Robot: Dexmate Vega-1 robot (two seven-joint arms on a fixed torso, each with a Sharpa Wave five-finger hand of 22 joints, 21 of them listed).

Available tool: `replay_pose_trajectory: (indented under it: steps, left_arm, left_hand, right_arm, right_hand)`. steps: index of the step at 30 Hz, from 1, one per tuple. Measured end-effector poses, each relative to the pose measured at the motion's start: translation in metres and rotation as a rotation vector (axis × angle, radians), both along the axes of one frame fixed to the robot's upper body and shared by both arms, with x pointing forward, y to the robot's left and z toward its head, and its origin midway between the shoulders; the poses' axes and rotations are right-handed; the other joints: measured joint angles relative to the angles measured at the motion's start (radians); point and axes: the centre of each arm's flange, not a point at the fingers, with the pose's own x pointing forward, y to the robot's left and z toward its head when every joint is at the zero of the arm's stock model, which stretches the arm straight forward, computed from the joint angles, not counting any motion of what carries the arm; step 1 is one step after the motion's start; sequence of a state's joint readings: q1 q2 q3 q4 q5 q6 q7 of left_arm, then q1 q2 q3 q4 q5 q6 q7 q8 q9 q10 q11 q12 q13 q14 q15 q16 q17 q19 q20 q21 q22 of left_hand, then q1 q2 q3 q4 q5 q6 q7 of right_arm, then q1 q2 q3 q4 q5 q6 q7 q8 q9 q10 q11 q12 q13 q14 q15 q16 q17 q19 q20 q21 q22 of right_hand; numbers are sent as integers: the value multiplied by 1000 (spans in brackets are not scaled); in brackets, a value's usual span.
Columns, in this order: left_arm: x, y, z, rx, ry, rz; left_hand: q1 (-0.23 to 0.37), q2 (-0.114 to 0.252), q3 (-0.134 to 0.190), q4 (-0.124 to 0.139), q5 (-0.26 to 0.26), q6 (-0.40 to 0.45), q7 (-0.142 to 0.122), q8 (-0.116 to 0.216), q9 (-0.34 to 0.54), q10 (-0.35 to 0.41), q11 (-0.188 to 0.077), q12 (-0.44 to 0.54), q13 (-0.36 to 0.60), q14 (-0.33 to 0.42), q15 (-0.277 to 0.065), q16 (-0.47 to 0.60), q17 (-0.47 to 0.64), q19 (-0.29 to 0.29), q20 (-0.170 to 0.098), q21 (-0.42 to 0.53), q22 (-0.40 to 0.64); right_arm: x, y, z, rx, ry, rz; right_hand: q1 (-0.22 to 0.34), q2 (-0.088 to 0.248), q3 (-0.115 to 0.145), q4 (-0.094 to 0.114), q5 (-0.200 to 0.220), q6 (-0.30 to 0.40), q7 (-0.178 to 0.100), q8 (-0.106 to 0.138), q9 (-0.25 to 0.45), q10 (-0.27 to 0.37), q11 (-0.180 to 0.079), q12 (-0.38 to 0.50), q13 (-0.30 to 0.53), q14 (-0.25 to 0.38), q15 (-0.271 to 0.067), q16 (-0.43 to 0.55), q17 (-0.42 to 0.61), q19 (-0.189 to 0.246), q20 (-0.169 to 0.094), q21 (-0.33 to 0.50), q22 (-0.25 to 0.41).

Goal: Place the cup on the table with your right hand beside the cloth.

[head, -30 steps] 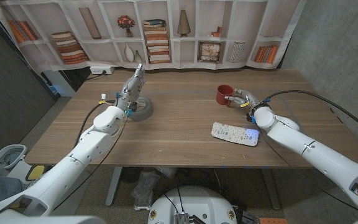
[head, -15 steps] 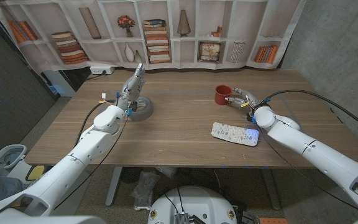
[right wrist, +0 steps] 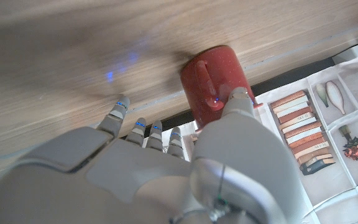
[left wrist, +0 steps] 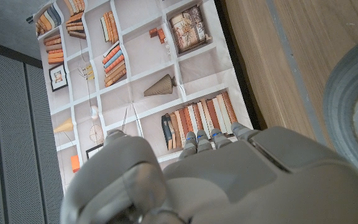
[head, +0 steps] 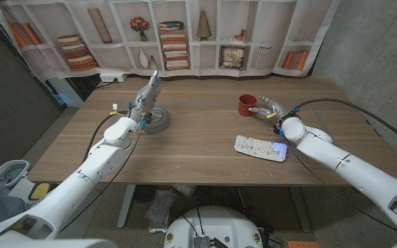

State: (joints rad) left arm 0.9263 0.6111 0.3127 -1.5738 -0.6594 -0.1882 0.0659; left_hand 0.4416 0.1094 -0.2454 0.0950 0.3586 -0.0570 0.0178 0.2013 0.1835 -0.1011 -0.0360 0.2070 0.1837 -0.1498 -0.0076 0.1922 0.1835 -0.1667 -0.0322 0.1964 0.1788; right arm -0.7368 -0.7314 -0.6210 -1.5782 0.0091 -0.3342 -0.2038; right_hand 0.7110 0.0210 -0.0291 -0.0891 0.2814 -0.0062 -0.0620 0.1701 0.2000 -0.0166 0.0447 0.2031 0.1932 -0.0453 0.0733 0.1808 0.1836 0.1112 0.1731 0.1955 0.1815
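cup [head: 247, 105] down beyond left end of cloth [head: 260, 148], my right hand [head: 268, 109] open beside its handle (thumb maybe touching)

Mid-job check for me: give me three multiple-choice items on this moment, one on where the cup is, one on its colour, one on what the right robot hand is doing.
1. Where does the cup stand?
A. on the table, beyond the cloth
B. on top of the cloth
C. inside the tape roll

2. What colour is the cup?
A. white
B. red
C. blue

3. What is the state of the right robot hand?
A. lifting the cloth
B. carrying the cup in the air
C. at the cup's handle side, cup standing on the table

Answers:
1 A: head view shows it on the wood, apart from the patterned cloth.
2 B: both head and right wrist views show red.
3 C: the cup's base is on the table; a firm grip cannot be told.
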Motion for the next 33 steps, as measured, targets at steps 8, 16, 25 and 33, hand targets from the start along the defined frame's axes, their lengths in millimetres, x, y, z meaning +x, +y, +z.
replay_pose_trajectory:
  steps: [8, 16, 25, 33]
  left_arm:
    - [1, 1, -1, -1, 1, 0]
    - [1, 2, -1, -1, 2, -1]
    - [1, 2, 0, 0, 0, -2]
    - [1, 3, 1, 1, -2, -1]
  left_hand:
    - [0, 0, 0, 0, 0, 0, 0, 0, 0, 0, 0, 0, 0, 0, 0, 0, 0, 0, 0, 0, 0]
    - [0, 0, 0, 0, 0, 0, 0, 0, 0, 0, 0, 0, 0, 0, 0, 0, 0, 0, 0, 0, 0]
    - [0, 0, 0, 0, 0, 0, 0, 0, 0, 0, 0, 0, 0, 0, 0, 0, 0, 0, 0, 0, 0]
    - [0, 0, 0, 0, 0, 0, 0, 0, 0, 0, 0, 0, 0, 0, 0, 0, 0, 0, 0, 0, 0]
  right_arm:
    - [-1, 1, 2, -4, -1, 2]
    - [-3, 2, 4, -11, -6, 3]
    - [-6, 3, 5, -17, -9, 7]
    - [-10, 3, 8, -21, -17, 10]
  right_hand:
    - [-5, -5, -1, 1, 4, -16, 5, 0, 0, -14, 7, -6, 0, -9, 2, 0, 5, -6, 6, 0, 0]
    - [-5, -5, -8, 0, 4, -16, 5, 4, 0, -14, 7, -6, 0, -9, 2, 0, 5, -12, 13, 0, 0]
    - [-11, -11, -12, 4, 12, -2, -1, 16, 0, -14, 7, -6, 0, -9, 2, 0, 5, -12, 13, 0, 0]
    - [-16, -16, -16, 8, 19, 9, -1, 16, 0, -14, 7, 2, 0, -9, 2, 0, 5, -12, 13, 0, 0]
